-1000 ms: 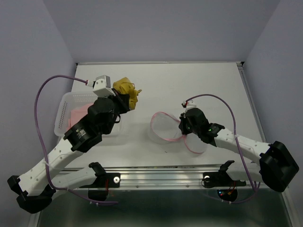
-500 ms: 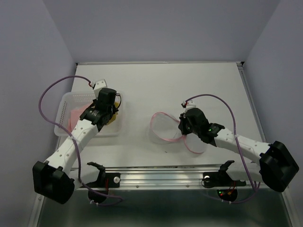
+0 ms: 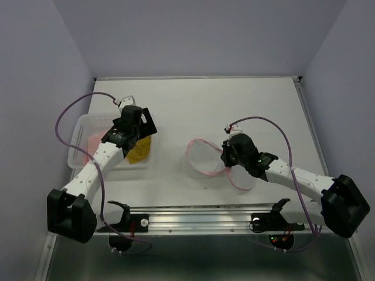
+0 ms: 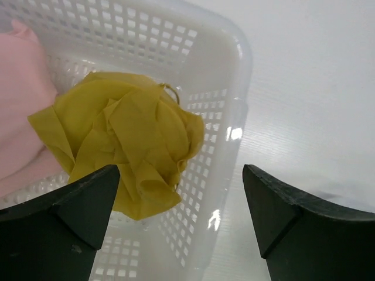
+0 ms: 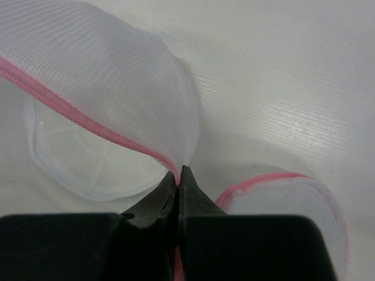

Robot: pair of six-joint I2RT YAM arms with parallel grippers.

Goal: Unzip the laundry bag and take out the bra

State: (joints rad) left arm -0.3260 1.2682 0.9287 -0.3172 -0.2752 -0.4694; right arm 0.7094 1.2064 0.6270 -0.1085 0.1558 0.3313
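Note:
The laundry bag (image 3: 202, 157) lies unzipped at the table's middle, its white mesh halves spread apart with pink zipper trim. My right gripper (image 3: 225, 159) is shut on the bag's pink zipper edge (image 5: 88, 120), pinching it at the fold (image 5: 179, 170). The yellow bra (image 3: 140, 149) lies crumpled in the right end of the white basket (image 3: 79, 126). My left gripper (image 3: 139, 130) hovers over it, open, with nothing between its fingers. In the left wrist view the bra (image 4: 123, 140) sits below and left of the open gripper (image 4: 180, 175).
A pink garment (image 4: 17, 117) lies in the basket beside the bra. The basket's right wall (image 4: 234, 88) stands directly under my left gripper. The bag's second mesh half (image 5: 287, 205) lies to the right of my right fingers.
My left arm carried the yellow bra from above the table down to the basket and opened, leaving the bra in it. The right arm has kept still on the bag.

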